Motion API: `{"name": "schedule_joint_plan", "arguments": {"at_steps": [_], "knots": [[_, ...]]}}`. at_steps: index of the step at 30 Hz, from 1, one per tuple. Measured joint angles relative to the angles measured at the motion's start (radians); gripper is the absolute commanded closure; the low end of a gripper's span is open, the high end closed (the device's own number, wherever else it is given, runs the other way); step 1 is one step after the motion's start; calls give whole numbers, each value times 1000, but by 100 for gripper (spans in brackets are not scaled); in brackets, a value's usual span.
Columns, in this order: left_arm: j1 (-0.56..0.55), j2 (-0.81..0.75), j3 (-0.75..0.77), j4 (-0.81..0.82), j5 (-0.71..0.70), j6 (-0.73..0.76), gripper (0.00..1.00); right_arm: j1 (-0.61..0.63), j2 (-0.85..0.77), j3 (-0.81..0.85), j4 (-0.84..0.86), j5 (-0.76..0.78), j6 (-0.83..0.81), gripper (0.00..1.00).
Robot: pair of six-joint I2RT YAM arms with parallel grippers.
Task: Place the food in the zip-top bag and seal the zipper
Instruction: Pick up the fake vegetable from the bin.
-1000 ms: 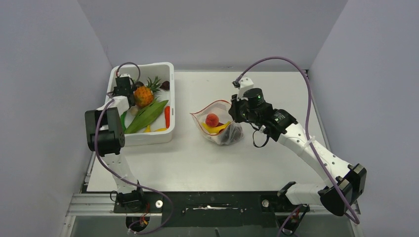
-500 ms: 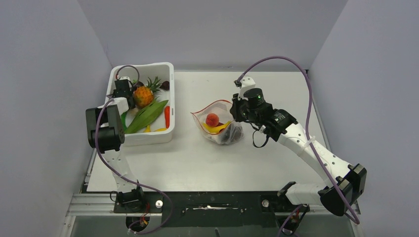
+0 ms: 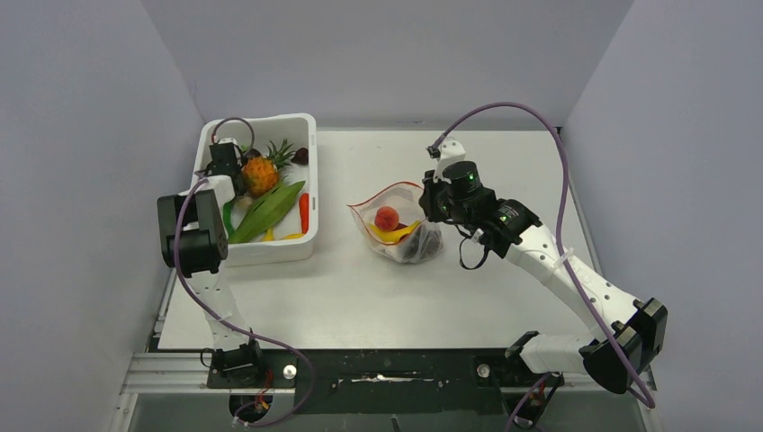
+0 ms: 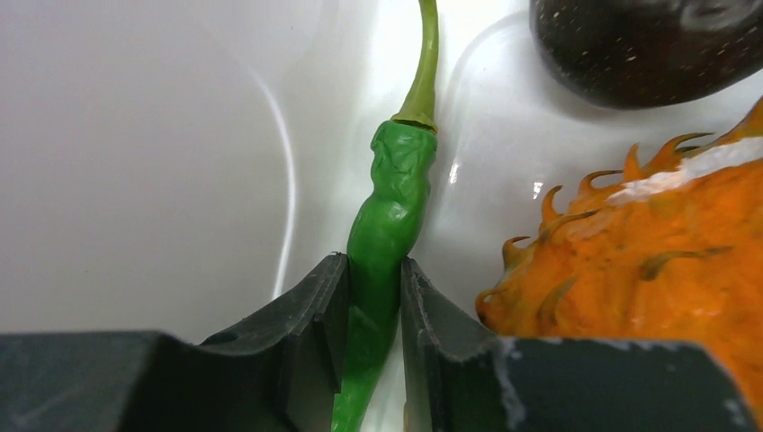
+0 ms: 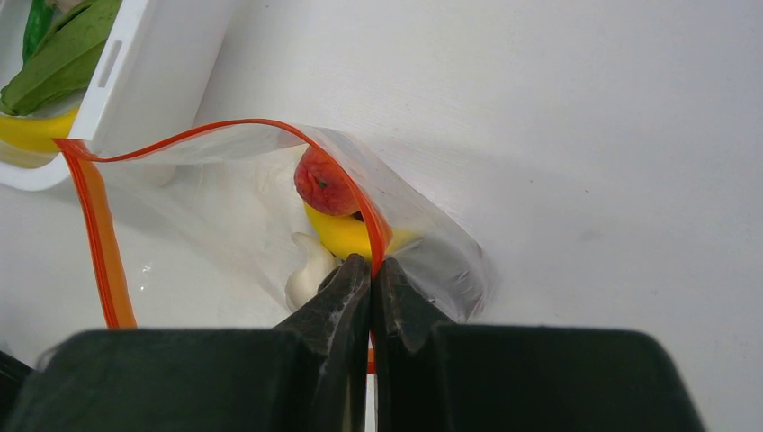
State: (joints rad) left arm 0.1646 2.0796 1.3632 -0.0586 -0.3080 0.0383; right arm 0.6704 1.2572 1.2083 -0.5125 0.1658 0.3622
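The white tub (image 3: 310, 180) holds a pineapple (image 3: 261, 174), a long green pod (image 3: 267, 210) and a red chili (image 3: 304, 212). My left gripper (image 3: 230, 186) reaches into it. In the left wrist view the left gripper (image 4: 373, 270) is shut on a slim green pepper (image 4: 393, 202), with the pineapple (image 4: 648, 261) just to its right. The zip-top bag (image 3: 407, 250) lies open with a red-orange fruit (image 3: 387, 218), a banana (image 3: 392, 236) and dark grapes (image 3: 421, 245) inside. My right gripper (image 5: 372, 265) pinches its red-orange zipper (image 5: 99, 234) at the mouth's right side.
A dark round fruit (image 4: 648, 45) lies at the tub's far end. A yellow piece (image 5: 31, 130) and green leaves (image 5: 63, 49) show at the tub's near corner (image 5: 153, 63), close to the bag's mouth. Grey walls enclose the table (image 3: 504, 162).
My left gripper's jaws have narrowed onto the green pepper and the left arm has shifted slightly. The right arm and bag have not moved.
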Motion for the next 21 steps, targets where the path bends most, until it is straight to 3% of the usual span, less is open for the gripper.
{"name": "schedule_joint_plan", "arguments": {"at_steps": [8, 21], "knots": [[-19, -26, 16, -50, -10, -35, 83, 20, 0, 0, 0, 7, 18, 100], [-20, -221, 16, -175, 11, -183, 85, 31, -8, -39, 48, 2, 85, 100]]}}
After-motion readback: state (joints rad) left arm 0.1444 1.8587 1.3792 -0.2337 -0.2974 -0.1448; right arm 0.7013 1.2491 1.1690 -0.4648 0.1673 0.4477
